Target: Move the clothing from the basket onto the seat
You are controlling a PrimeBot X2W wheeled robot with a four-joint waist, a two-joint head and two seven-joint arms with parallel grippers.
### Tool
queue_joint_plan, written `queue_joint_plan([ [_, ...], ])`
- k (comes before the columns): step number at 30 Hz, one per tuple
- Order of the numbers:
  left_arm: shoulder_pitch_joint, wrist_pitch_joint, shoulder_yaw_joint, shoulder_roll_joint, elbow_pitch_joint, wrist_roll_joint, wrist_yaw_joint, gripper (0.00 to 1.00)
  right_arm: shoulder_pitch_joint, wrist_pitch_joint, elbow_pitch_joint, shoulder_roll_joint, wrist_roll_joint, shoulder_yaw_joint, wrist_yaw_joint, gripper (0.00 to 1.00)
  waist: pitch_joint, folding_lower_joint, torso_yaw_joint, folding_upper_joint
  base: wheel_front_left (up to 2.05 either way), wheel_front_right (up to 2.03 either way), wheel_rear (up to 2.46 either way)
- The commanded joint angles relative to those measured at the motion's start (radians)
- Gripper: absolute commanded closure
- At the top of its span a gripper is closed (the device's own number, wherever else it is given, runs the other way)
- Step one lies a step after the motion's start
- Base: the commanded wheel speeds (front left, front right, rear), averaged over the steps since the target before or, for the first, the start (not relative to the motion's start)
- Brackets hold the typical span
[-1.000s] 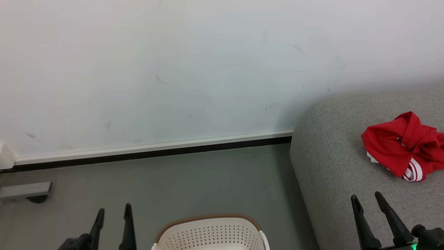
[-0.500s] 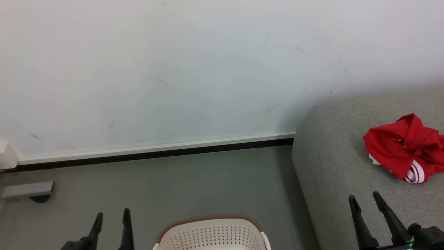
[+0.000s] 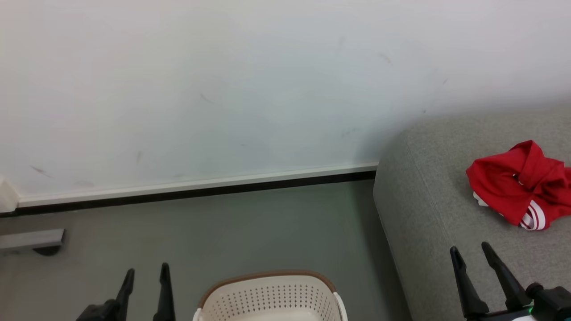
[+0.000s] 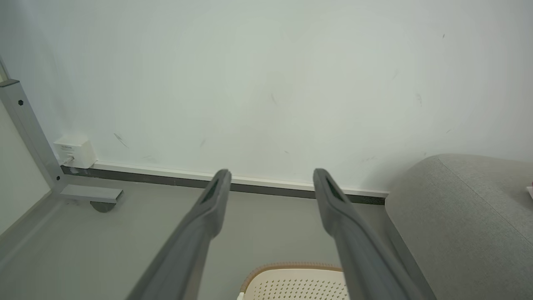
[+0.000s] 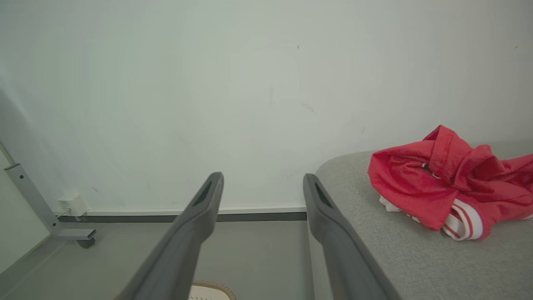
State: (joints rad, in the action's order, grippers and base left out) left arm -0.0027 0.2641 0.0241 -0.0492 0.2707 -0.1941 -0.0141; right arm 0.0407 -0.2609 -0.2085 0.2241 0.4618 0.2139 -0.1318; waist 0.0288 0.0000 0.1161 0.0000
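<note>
Your left claw [image 3: 147,267] hangs over the floor [image 3: 250,223], fingers spread apart with nothing between them, just beside the basket [image 3: 267,296]. Your right claw [image 3: 469,246] is likewise spread and bare, by the rounded end edge of the seat [image 3: 424,200]. You have the clothing [image 3: 513,183] lying in a crumpled red heap on the seat, in from that end and apart from both claws. You cannot tell what the basket holds; its inside is cut off.
</note>
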Motion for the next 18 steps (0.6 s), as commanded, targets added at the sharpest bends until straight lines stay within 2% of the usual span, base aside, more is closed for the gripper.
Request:
queue_joint_plan([
  [1,-0.021,0.0,-0.004,-0.003,-0.007,-0.006,0.001,0.0,0.023,-0.003,0.009,0.011,-0.007,-0.01,0.002,0.0,-0.02,0.0,0.006,0.0,0.0,0.0,0.0],
  [6,-0.052,0.0,-0.036,-0.003,-0.007,0.01,0.001,0.0,0.037,-0.003,0.032,0.021,0.004,-0.03,0.002,0.0,-0.068,0.0,0.019,0.0,0.0,0.0,0.0],
  [18,-0.234,0.0,-0.13,-0.003,0.069,0.055,0.001,0.0,0.168,-0.002,0.122,0.025,0.03,-0.088,0.002,0.0,-0.291,0.0,0.065,0.0,0.0,0.0,0.0],
])
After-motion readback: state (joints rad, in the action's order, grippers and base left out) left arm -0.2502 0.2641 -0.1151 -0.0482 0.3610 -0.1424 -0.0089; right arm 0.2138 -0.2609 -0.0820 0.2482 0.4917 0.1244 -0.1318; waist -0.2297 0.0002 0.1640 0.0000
